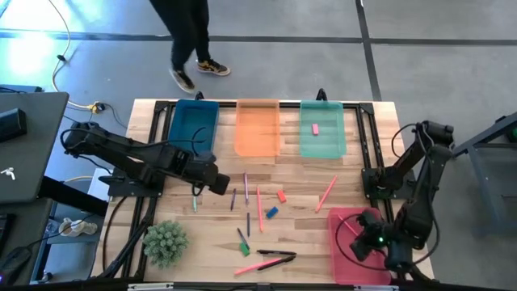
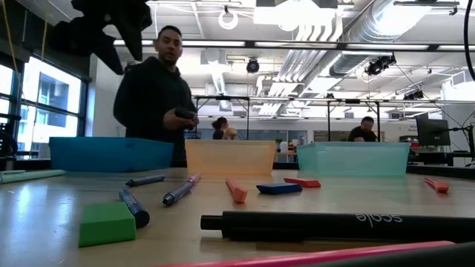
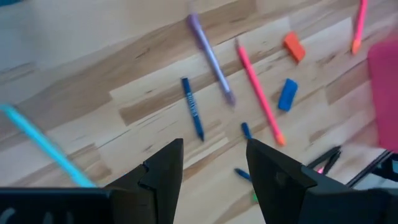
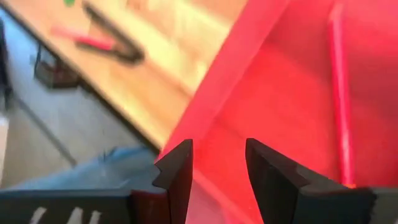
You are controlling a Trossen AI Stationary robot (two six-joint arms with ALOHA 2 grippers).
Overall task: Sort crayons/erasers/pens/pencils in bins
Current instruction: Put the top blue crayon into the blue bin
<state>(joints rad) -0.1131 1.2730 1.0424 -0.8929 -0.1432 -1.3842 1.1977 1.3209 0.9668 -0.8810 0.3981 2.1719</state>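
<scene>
Blue (image 1: 194, 125), orange (image 1: 258, 125) and green (image 1: 323, 129) bins stand along the far edge. The red-pink bin (image 1: 347, 263) sits at the near right. Loose on the wood lie a red-orange eraser (image 1: 281, 195), a blue eraser (image 1: 271, 212), a green eraser (image 1: 244, 249), pink sticks (image 1: 258, 206), a purple pen (image 3: 211, 56) and a black pen (image 1: 275, 255). My left gripper (image 3: 214, 168) hangs open above the table left of them, a blue crayon (image 3: 193, 115) just beyond its fingers. My right gripper (image 4: 219, 168) hangs open over the red-pink bin (image 4: 280, 93), where a pink stick (image 4: 339, 93) lies.
A small green plant (image 1: 166, 242) stands at the near left corner. A small pink piece (image 1: 315, 128) lies in the green bin. A teal pencil (image 1: 194, 202) lies near the left gripper. A person (image 1: 190, 40) stands beyond the far edge. A dark desk stands left of the table.
</scene>
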